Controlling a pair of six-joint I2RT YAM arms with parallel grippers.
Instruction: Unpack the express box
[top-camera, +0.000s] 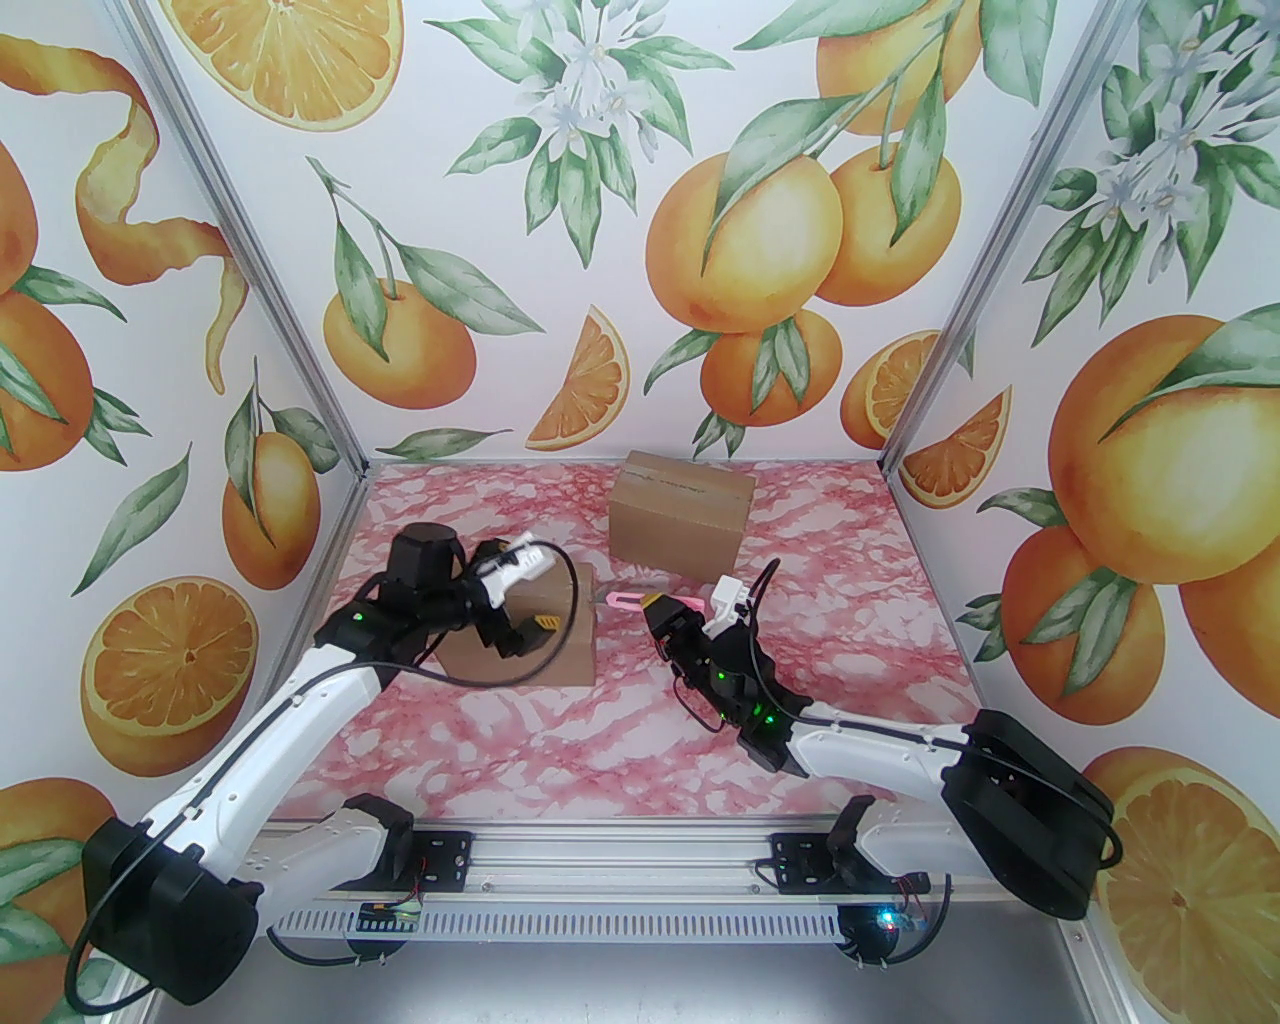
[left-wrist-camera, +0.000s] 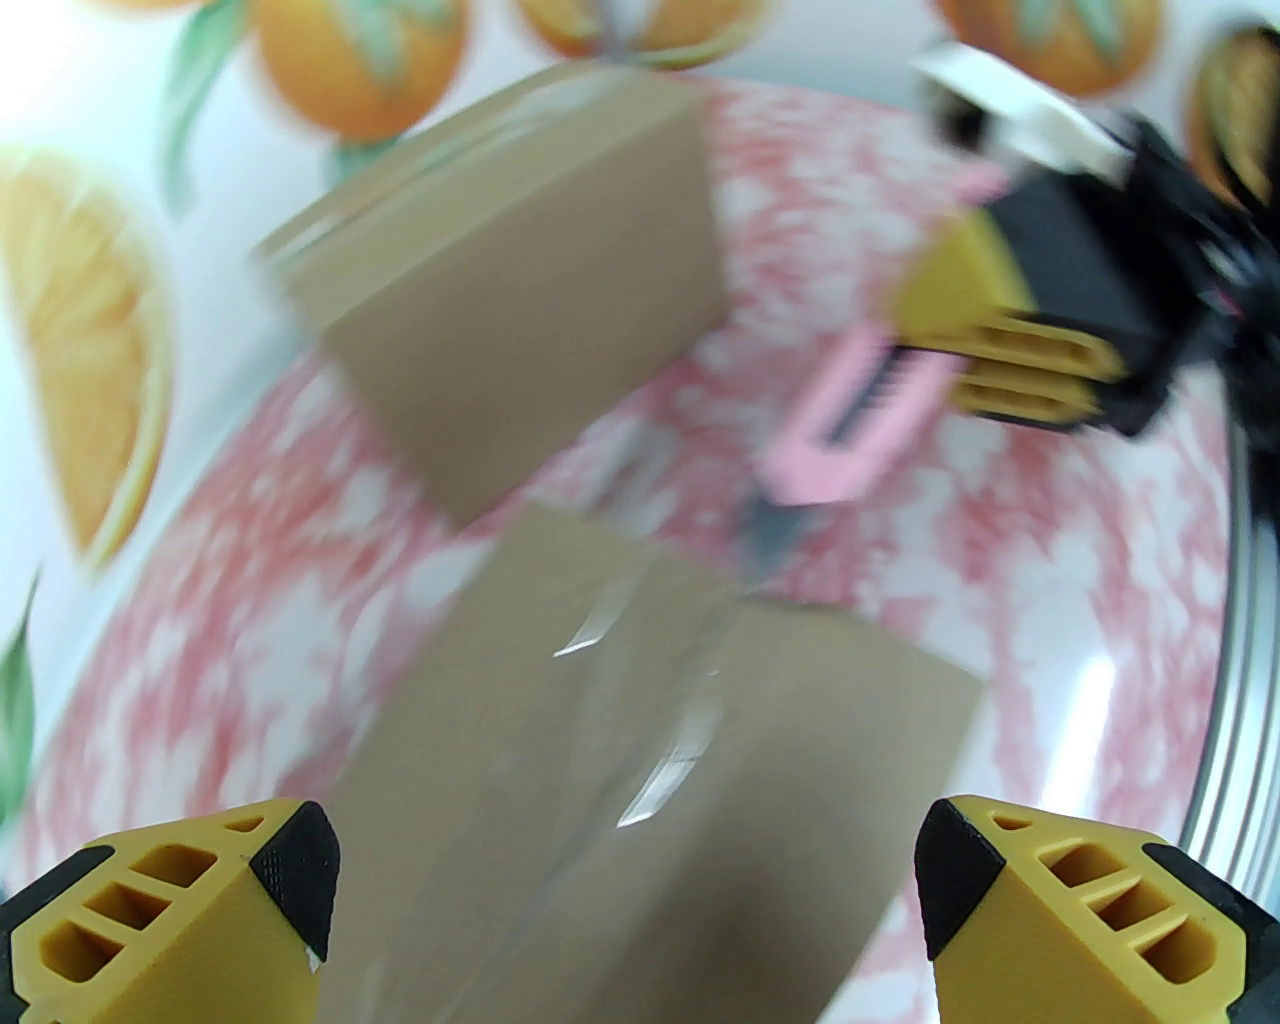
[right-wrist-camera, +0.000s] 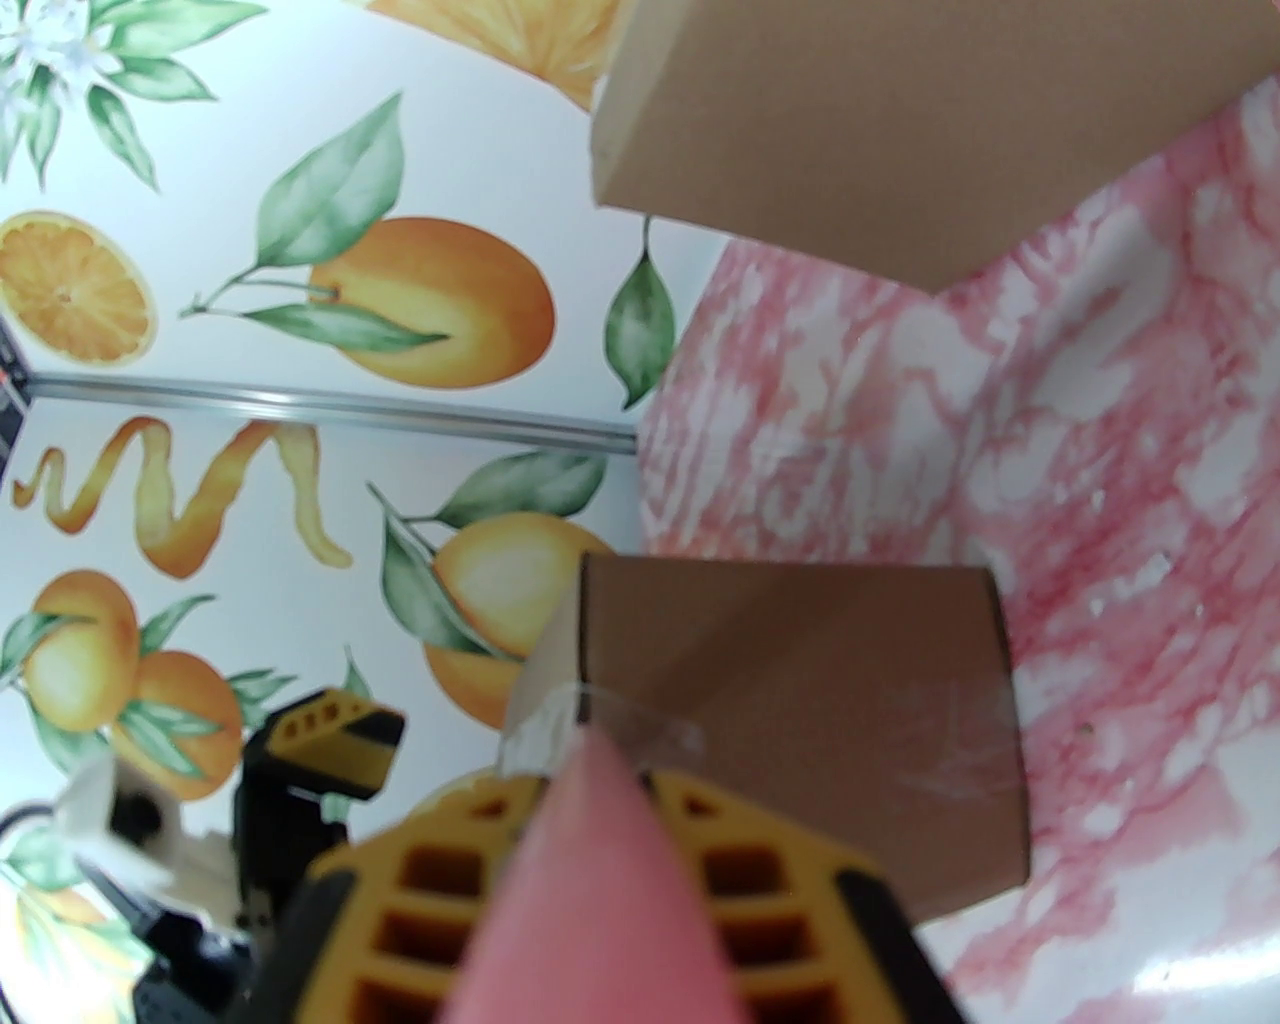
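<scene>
box, brown cardboard with clear tape along its top, sits left of centre on the table. left gripper hangs over it, fingers wide apart, hiding part of its top. right gripper clamps a pink knife just beside its right edge; blade blurred. far box stands near the back; open tabletop lies in front.

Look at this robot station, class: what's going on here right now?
Two robot arms are working on opening a brown cardboard box with clear tape, which lies left of the middle of the pink marbled table. The right tool is shut on a pink utility knife, its blade pointed at that box's taped edge. The left tool hangs open just above the same box. A second brown cardboard box sits closed at the back, untouched.
</scene>
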